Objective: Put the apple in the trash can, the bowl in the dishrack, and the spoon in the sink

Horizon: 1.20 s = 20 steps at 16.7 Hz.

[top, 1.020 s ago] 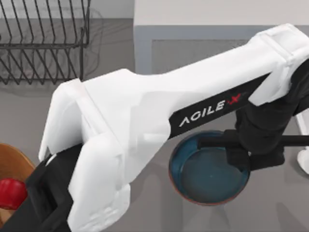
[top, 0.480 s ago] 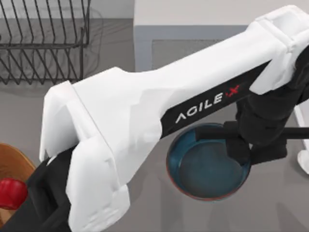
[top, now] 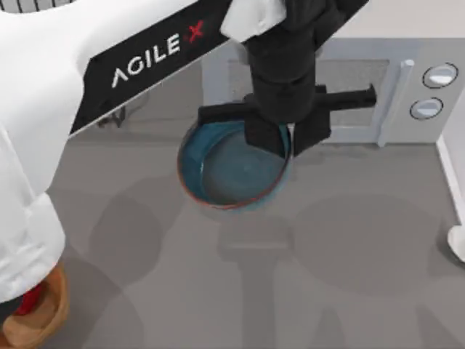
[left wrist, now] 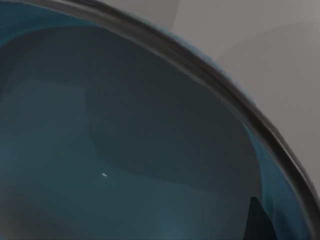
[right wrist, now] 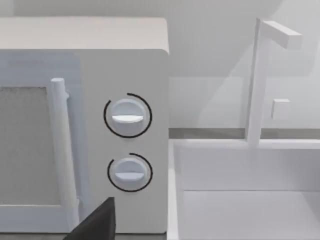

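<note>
The bowl (top: 231, 166) is shown lifted clear of the bench (top: 341, 276), its shadow thrown on the surface below, and carried from right of centre half a second earlier to just before the microwave (top: 407, 87). It is gripped at its right rim by the left pincer (top: 285, 139), whose fingers are closed on the rim; the teal inside is seen close up in the left wrist view (left wrist: 125, 150). The apple (top: 29, 299) is seen lying in the trash can (top: 45, 320) at the lower left. Transport toward the dishrack is judged under way. The right pincer's state cannot be told; the sink (right wrist: 240, 200) is faced by its camera.
</note>
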{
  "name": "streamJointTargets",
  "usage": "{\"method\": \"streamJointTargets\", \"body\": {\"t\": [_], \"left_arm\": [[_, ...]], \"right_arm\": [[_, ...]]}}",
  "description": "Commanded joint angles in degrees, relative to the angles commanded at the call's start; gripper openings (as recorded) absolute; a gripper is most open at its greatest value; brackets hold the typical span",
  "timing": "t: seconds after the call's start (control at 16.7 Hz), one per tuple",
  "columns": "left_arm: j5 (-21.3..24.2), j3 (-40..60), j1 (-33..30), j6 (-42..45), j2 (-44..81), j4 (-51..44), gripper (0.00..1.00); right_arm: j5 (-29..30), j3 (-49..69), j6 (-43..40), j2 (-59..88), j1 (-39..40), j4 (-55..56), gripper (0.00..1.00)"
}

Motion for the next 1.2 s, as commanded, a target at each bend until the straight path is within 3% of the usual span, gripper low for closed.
{"method": "streamJointTargets", "body": {"t": [0.78,1.02,1.2], "left_arm": [[9.0,-50.2,47.5,38.1,-63.1,54.9,0.00],[10.8,-57.8,55.0,45.0,-72.5,63.1,0.00],[11.0,-58.7,55.9,45.9,-73.6,64.1,0.00]], "right_arm": [[0.0,0.0,0.0,0.0,0.0,0.0,1.00],[0.0,0.0,0.0,0.0,0.0,0.0,1.00],[0.0,0.0,0.0,0.0,0.0,0.0,1.00]]}}
